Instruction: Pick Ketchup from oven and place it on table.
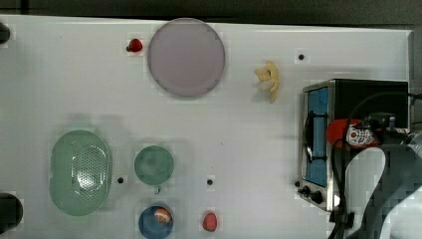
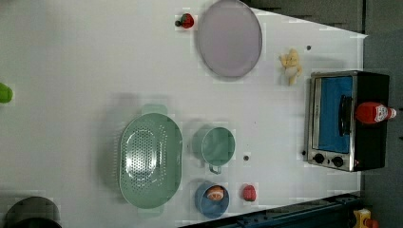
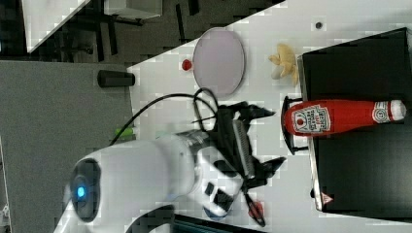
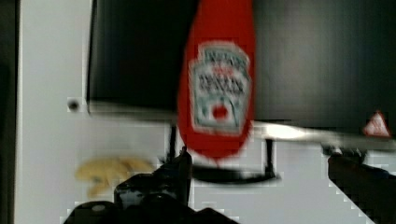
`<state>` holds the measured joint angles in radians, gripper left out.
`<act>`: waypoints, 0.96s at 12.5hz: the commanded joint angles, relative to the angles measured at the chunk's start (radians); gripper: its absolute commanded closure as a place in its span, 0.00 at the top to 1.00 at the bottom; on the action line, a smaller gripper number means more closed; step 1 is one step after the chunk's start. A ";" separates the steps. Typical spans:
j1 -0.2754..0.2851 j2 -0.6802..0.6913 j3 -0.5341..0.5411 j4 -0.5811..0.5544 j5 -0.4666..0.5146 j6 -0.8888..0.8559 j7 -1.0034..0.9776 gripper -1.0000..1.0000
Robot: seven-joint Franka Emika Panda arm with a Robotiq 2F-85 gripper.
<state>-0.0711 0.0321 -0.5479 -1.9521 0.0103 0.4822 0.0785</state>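
The Ketchup (image 3: 335,116), a red bottle with a white label and white cap, lies on its side on the black top of the oven (image 3: 359,165). Its base reaches the oven's front edge, over the door handle. My gripper (image 3: 269,138) is open and hovers high above the oven and the bottle. In the wrist view the Ketchup (image 4: 217,84) lies ahead between my spread fingertips (image 4: 180,168), untouched. In the top view the Ketchup (image 1: 348,133) rests on the oven (image 1: 318,139), which stands at the right end of the white table (image 1: 249,139).
On the table are a purple plate (image 1: 185,57), a strawberry (image 1: 134,46), a yellow banana-like toy (image 1: 268,79), a green colander (image 1: 79,172), a green cup (image 1: 154,164), a blue bowl (image 1: 156,220) and a red fruit (image 1: 210,221). My arm (image 1: 383,174) and its cable hang over the oven.
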 commanded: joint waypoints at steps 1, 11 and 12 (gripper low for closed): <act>-0.006 0.078 -0.015 0.082 -0.016 0.009 0.003 1.00; -0.045 0.308 -0.028 0.097 0.164 0.105 0.005 0.83; -0.045 0.307 -0.028 0.099 0.164 0.105 0.005 0.68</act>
<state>-0.1102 0.3726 -0.5518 -1.8906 0.1666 0.6045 0.0840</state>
